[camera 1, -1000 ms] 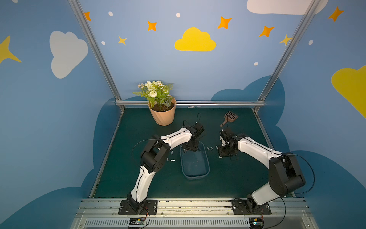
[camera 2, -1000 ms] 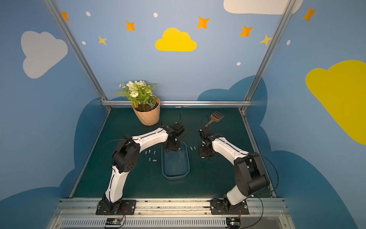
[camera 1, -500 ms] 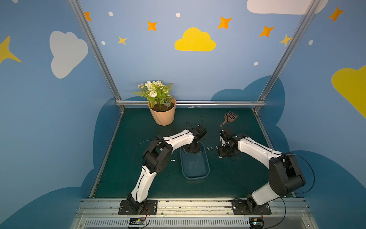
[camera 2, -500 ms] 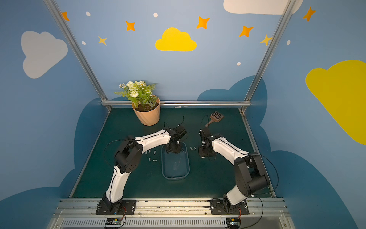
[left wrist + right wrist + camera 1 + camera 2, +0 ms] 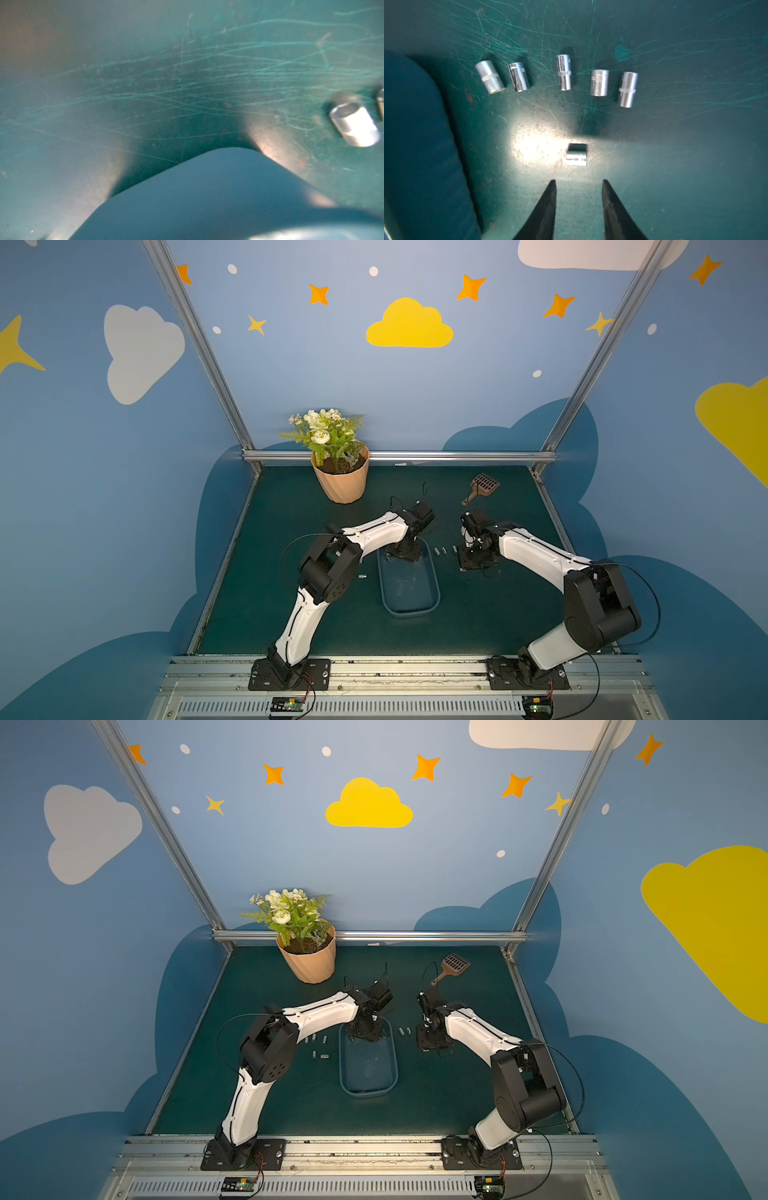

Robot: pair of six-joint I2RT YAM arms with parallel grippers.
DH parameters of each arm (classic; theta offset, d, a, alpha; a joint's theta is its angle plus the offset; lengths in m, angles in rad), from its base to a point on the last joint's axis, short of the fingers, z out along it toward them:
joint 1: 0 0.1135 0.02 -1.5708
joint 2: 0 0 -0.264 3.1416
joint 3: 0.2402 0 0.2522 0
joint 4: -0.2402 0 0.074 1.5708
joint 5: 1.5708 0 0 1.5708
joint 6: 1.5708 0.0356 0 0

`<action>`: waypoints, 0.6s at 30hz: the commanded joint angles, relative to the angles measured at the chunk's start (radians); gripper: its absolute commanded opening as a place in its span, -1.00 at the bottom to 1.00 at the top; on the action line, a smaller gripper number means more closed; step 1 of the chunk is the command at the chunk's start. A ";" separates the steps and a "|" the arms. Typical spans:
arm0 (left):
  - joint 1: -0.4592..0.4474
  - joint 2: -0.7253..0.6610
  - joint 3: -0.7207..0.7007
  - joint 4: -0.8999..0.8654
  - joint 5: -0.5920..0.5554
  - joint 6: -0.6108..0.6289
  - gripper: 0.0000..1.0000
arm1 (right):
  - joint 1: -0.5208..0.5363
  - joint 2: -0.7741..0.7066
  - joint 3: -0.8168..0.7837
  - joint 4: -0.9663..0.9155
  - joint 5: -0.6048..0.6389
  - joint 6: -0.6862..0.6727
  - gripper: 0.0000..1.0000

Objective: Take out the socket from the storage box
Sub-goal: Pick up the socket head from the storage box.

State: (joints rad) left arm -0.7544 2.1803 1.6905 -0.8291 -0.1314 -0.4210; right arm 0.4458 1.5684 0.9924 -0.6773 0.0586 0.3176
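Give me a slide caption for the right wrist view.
Right claw, jaws apart, facing a lone socket on the green mat, five more sockets in a row beyond, storage box alongside.

Box (image 5: 409, 597) x1. Pot (image 5: 340, 485) x1. Scoop (image 5: 484, 485) x1. Arms x2: L arm (image 5: 374, 533), R arm (image 5: 536, 553). Sockets (image 5: 563, 72): right wrist view gives 6, i.e. row of 5 + 1 apart. Top view, left of box: approx 5 more, too small to confirm.
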 commanded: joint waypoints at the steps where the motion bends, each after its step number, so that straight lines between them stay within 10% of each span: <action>1: -0.006 -0.032 0.021 0.002 -0.004 0.042 -0.26 | -0.006 -0.035 -0.012 0.001 -0.006 0.004 -0.25; 18: -0.014 -0.024 0.058 0.066 -0.009 0.234 -0.26 | -0.006 -0.040 -0.015 0.001 -0.011 0.009 -0.25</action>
State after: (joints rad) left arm -0.7628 2.1799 1.7321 -0.7826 -0.1505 -0.2474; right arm 0.4454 1.5551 0.9897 -0.6765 0.0582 0.3176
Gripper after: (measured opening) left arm 0.367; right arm 0.373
